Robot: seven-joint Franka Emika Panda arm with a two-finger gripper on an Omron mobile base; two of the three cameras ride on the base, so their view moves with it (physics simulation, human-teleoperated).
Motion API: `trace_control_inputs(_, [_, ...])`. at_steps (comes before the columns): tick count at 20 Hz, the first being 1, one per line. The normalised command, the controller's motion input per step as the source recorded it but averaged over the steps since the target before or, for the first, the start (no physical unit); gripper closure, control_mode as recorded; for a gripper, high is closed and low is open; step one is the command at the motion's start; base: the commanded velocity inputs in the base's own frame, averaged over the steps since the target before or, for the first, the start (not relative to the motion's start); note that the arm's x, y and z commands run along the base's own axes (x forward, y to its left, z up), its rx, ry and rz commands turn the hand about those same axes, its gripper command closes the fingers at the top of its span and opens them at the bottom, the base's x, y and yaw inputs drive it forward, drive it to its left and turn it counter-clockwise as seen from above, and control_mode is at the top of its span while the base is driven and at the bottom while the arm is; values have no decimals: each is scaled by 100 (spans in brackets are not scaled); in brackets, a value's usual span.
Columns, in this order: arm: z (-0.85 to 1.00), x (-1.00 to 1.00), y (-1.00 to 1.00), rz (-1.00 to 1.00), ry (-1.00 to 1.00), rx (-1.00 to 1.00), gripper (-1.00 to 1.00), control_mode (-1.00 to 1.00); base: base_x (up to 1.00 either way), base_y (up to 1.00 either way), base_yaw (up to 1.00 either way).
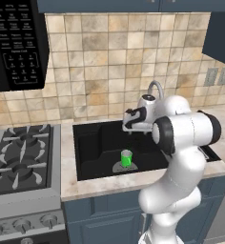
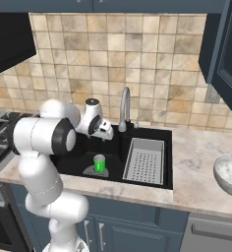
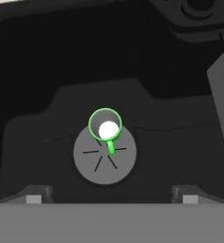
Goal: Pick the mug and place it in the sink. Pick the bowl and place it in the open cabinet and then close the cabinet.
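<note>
A: Green and small, the mug (image 1: pixel 127 157) stands upright on the round grey drain (image 1: pixel 124 167) of the black sink (image 1: pixel 93 143), just below the middle of the left base view.

B: Same in the right base view: the mug (image 2: pixel 99 163) sits a little left of centre, on the sink floor, with the grey perforated tray (image 2: pixel 146 161) well to its right in the same basin. Is anything touching it?

A: No. The gripper (image 1: pixel 126 127) hangs above it at mid-frame, apart from the mug. In the hand view the two dark fingertips (image 3: pixel 34 194) rise near the bottom left and bottom right, spread wide, with nothing between them.

B: And the mug from the hand camera?

A: Looking straight down into it: a green ring (image 3: pixel 105 124) at the centre of the frame with a pale inside, its handle pointing toward the bottom edge, over the grey drain disc (image 3: pixel 104 154).

B: The bowl?

A: Marbled whitish-grey, the bowl (image 2: pixel 229 173) rests on the stone counter (image 2: pixel 196 152) at the right edge of the right base view, well apart from the sink. Its right side is cut off by the frame.

B: The cabinet?

A: A dark blue-grey door (image 2: pixel 225 44) stands at the upper right of that view. I cannot tell how far it is swung out.

B: The tap?

A: Curved metal, the tap (image 2: pixel 125 107) rises behind the sink, just right of the hand.
</note>
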Motion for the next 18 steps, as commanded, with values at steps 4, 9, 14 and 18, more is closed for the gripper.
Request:
trace_control_inputs(4, [80, -29, 0, -4, 11, 0, -100, -100, 0, 0, 0])
trace_control_inputs(9, [87, -12, -1, -13, 34, 0, -100, -100, 0, 0, 0])
trace_control_inputs(14, [30, -27, -3, -8, 23, 0, -100, -100, 0, 0, 0])
trace_control_inputs(18, [0, -41, -18, -5, 9, 1, -100, -100, 0, 0, 0])
